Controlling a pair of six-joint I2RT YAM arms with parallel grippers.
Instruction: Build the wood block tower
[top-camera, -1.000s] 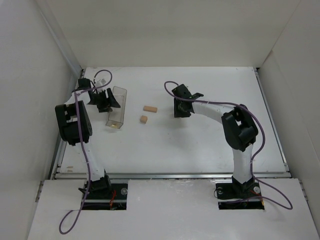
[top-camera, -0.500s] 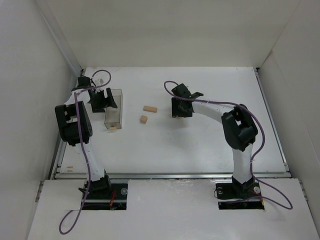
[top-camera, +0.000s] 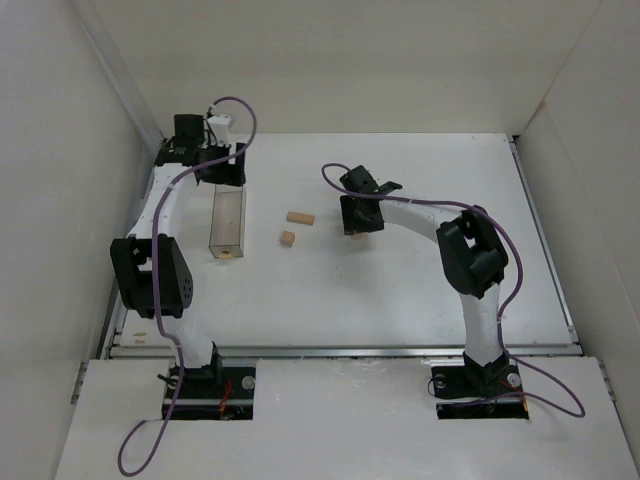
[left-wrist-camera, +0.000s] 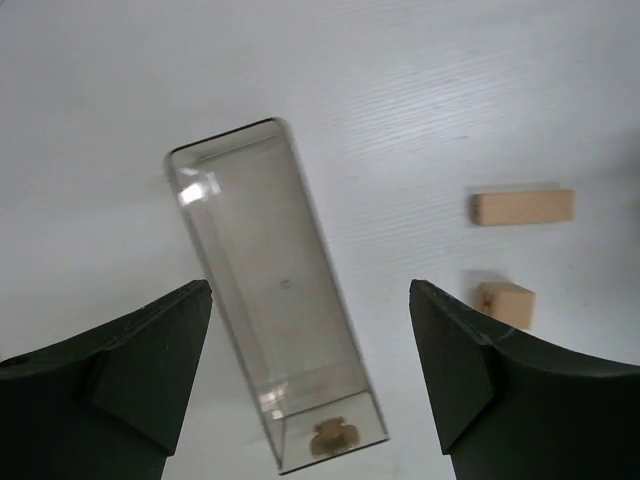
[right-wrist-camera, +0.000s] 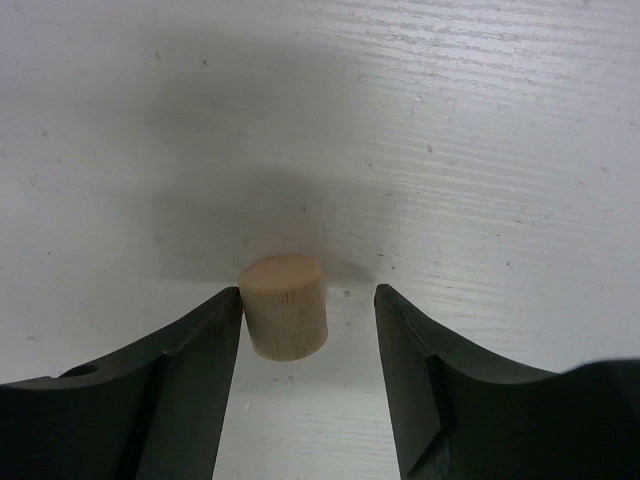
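A tan wooden bar (top-camera: 300, 217) and a tan cube (top-camera: 288, 238) lie apart on the white table, left of centre. Both show in the left wrist view, the bar (left-wrist-camera: 523, 207) and the cube (left-wrist-camera: 505, 303). A small tan wooden cylinder (right-wrist-camera: 285, 305) stands on the table between my right gripper's fingers, touching the left finger (right-wrist-camera: 200, 370) with a gap to the right one. My right gripper (top-camera: 357, 222) (right-wrist-camera: 308, 295) is open, low over the table. My left gripper (top-camera: 215, 165) (left-wrist-camera: 310, 300) is open and empty, raised at the back left.
A clear plastic box (top-camera: 228, 220) stands below the left gripper, also in the left wrist view (left-wrist-camera: 270, 300), with a small tan piece (left-wrist-camera: 335, 437) inside at its near end. White walls enclose the table on three sides.
The left arm has stretched out and its gripper has moved from beside the clear box toward the back wall. The box now sits straighter. The right gripper opened wider.
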